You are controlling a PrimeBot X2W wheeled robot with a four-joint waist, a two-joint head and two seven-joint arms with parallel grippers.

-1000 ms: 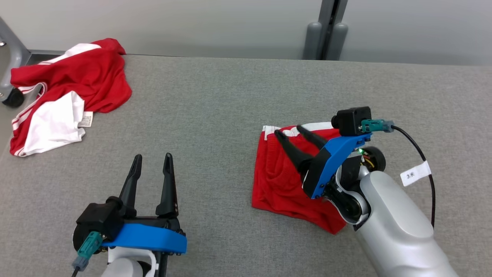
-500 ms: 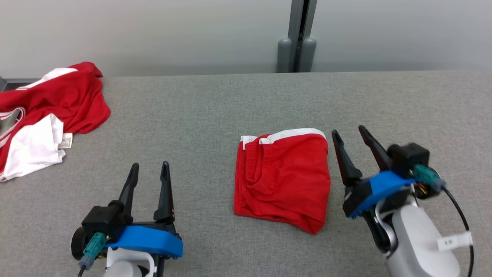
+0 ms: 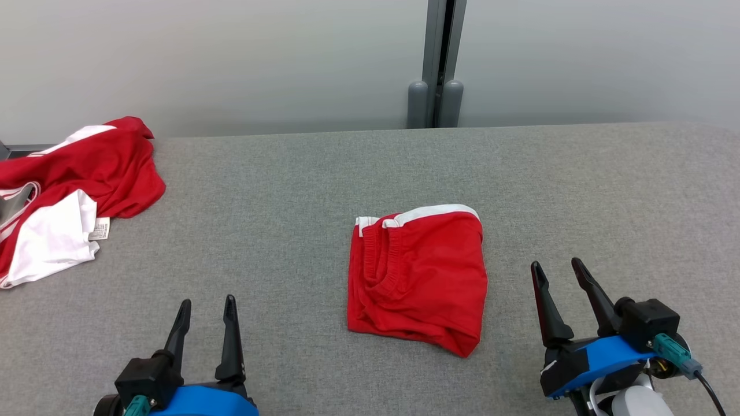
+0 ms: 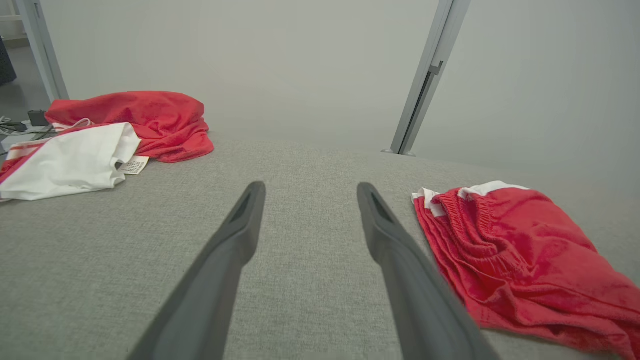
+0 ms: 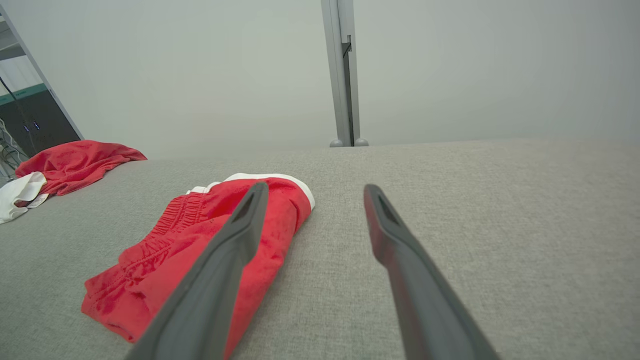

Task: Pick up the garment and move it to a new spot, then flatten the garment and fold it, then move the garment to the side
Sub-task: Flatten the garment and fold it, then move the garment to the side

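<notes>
Some of L hand (image 3: 208, 300) cut off, btm.

Garment mid-table, grippers either side.
I've got the folded garment (image 3: 416, 277) lying on the table (image 3: 289, 190), left gripper (image 3: 207, 300) and right gripper (image 3: 555, 263) flanking it nearer me, a clothes heap (image 3: 75, 185) far left, a post (image 3: 436, 58) behind.
</notes>
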